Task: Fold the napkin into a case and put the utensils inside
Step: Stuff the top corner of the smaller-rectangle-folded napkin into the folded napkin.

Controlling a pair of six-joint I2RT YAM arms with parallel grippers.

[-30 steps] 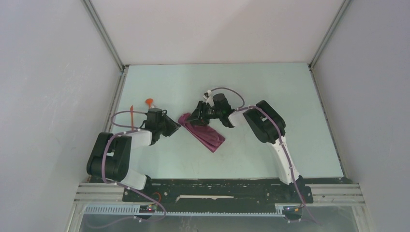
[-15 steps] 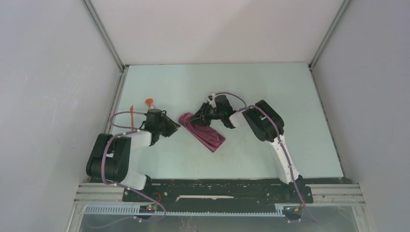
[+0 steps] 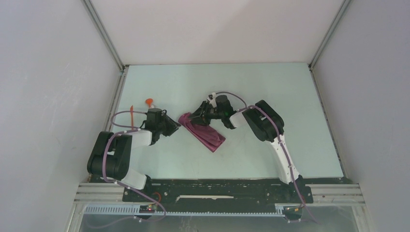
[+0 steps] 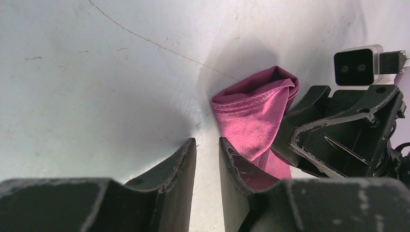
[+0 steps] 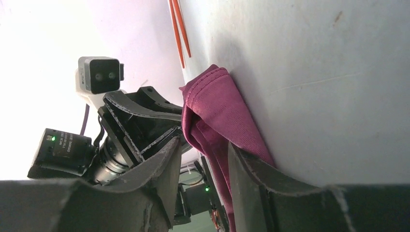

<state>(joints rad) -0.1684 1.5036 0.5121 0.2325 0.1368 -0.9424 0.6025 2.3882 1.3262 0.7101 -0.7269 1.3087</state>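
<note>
While the napkin lies folded narrow, left end effector sits beside it — narrow, empty; right end effector straddles its fold — grip impossible to tell.

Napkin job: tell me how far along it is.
Done: the napkin is folded into a narrow strip on the table. In hand: the right gripper straddles one end of it, with the left gripper open just beside that end. Still to do: the orange utensils lie out on the table, none inside.
</note>
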